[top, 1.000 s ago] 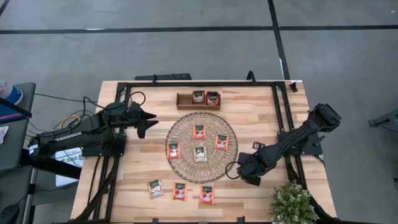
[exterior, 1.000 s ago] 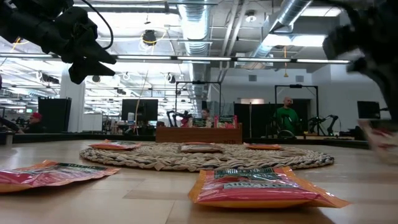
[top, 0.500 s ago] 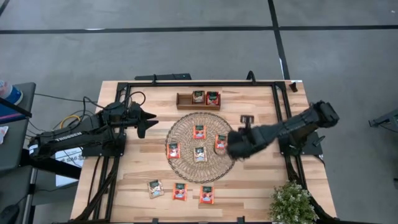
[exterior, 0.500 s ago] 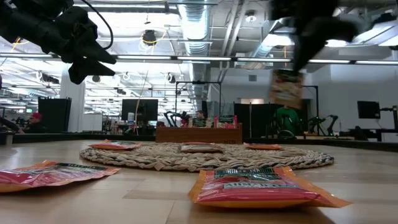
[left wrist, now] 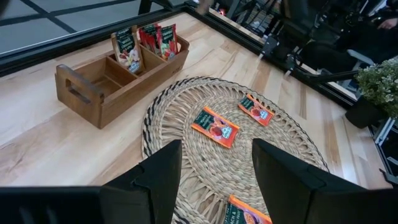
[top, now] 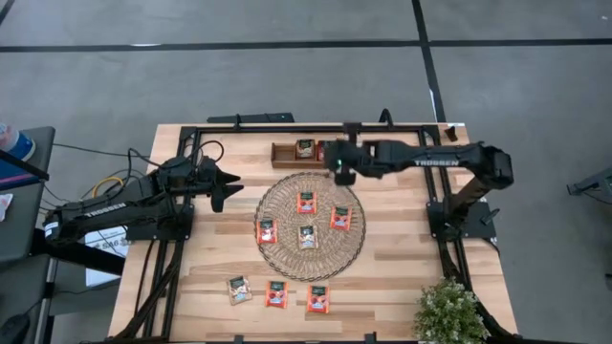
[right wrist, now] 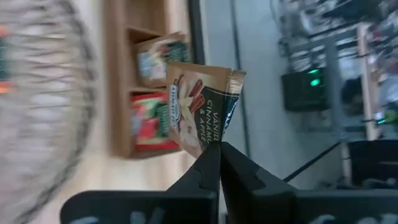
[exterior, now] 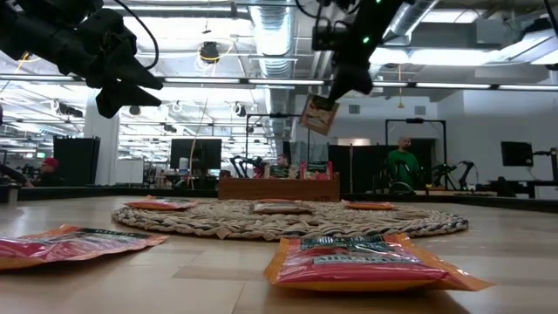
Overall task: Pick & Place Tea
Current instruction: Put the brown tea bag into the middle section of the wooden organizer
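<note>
My right gripper [top: 339, 164] hovers by the right end of the brown wooden tray [top: 287, 156], shut on a pale tea sachet [right wrist: 198, 106] that also shows in the low view [exterior: 318, 113]. The tray holds three upright sachets [top: 305, 148] [top: 327, 150]. Several red-orange sachets lie flat on the round woven mat [top: 309, 250], one of them here [top: 306, 202]. Three more lie flat on the table near its front edge, one of them here [top: 276, 293]. My left gripper [top: 226, 187] is open and empty, in the air left of the mat [left wrist: 186, 124]. My right gripper pinches the pale sachet by one edge, near a corner [right wrist: 208, 144], between its two shut fingertips [right wrist: 229, 163]. The fingers come from above, slanting down. The sachet hangs tilted below them [exterior: 318, 113], lifted clear of the table and the tray.
A black frame rail [top: 316, 128] runs along the table's far edge, with more rails on both sides. A potted green plant [top: 448, 311] stands at the near right corner. Bare wood lies to the right of the mat.
My right gripper has risen from low over the table's near right part. It has swung toward the far edge and the left, passing over the mat's right rim, and now hovers by the tray. The pale sachet has gone with it, lifted clear and hanging.
</note>
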`<state>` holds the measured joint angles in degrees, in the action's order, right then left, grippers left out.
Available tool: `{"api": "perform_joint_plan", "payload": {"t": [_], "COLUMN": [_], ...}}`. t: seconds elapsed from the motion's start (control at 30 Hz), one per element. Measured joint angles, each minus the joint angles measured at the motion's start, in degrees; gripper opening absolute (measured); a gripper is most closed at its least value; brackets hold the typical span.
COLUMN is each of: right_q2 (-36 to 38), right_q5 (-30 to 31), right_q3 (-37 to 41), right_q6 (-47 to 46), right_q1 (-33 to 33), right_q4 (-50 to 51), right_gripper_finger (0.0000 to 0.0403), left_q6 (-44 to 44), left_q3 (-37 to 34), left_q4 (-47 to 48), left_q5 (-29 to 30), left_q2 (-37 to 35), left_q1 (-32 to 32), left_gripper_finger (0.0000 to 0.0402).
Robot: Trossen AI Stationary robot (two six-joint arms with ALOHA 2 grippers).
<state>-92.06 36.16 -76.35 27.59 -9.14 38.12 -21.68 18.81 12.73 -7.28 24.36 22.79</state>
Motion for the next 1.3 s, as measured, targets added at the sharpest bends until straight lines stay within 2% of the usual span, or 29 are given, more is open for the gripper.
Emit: {"api": "perform_joint_plan", "payload": {"t": [0.13, 0.3, 0.57, 0.77, 1.3], "right_q2": [-1.55, -5.80, -17.16, -23.35, -24.52], "right_q5": [-0.96, -5.64, -7.99, -10.66, -16.58], "right_q3": [-0.54, -4.81, -16.82, -23.55, -24.54], "right_q6": [7.71, 9.84, 13.74, 12.10, 8.84], "right_q1": [-3.69, -6.28, -7.51, -8.36, -8.75], "right_q4": [-6.16, -8.29, -5.65, 2.40, 7.05], "right_gripper_finger": [0.0000, 0.0000, 0.0000, 0.0000, 0.0000], "left_q6": [-0.18, -0.25, -0.67, -0.83, -0.71], "left_q3": [0.00, 0.00, 0.00, 0.00, 0.00], "left_q4": [0.00, -0.02, -0.02, -0.05, -0.02], "left_q5": [0.11, 1.25, 2.15, 1.92, 2.29], "left_q2": [0.00, 0.22, 1.40, 2.06, 2.34], "left_q1": [0.01, 0.01, -0.04, -0.07, -0.07], "left_gripper_finger": [0.0188, 0.0188, 0.0188, 0.0188, 0.0188]}}
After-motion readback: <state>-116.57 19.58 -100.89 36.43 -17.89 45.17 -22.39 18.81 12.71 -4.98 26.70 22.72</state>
